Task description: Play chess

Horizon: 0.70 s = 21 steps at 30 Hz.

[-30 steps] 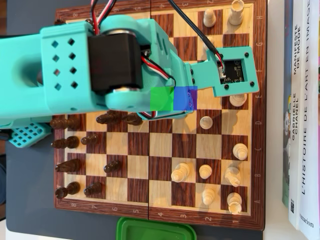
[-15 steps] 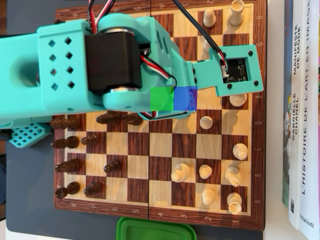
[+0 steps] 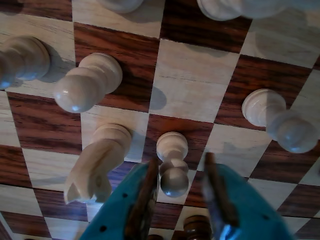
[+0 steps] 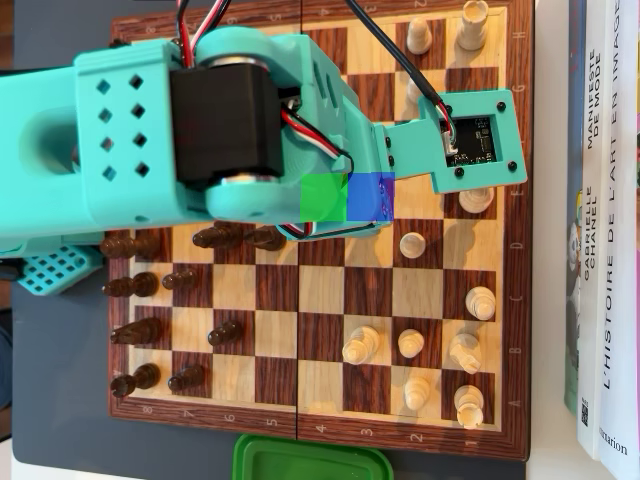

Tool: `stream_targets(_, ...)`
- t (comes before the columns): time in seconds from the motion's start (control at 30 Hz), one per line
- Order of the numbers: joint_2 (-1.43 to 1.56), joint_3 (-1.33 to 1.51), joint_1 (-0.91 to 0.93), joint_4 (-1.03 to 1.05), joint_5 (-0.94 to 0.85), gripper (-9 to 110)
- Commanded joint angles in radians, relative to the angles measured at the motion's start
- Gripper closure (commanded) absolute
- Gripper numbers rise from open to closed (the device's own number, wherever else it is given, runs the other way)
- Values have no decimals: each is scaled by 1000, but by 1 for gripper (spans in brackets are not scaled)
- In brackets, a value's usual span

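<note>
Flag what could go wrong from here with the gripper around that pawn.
1. The teal two-finger gripper stands open astride the small cream wooden pawn, which sits nearer the left finger; closing may tip it.
2. The cream wooden knight stands close beside that finger and could get bumped.
3. In the overhead view the teal arm hides the target, so only the wrist view can confirm the grip.

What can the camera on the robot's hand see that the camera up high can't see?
Only the wrist view shows the gripper: its teal fingers stand open on either side of a white pawn, beside a white knight. Only the overhead view shows most of the dark pieces, the books, the green lid and the teal arm, which hides the gripper there. Both show the chessboard and white pieces.
</note>
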Motion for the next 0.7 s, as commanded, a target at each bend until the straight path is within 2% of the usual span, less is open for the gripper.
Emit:
stream_targets(0.0,6,-35,9,0,-3,95)
stream_targets(0.13,6,-35,9,0,-3,101)
stream_targets(0.67,101,17,20,5,-5,101)
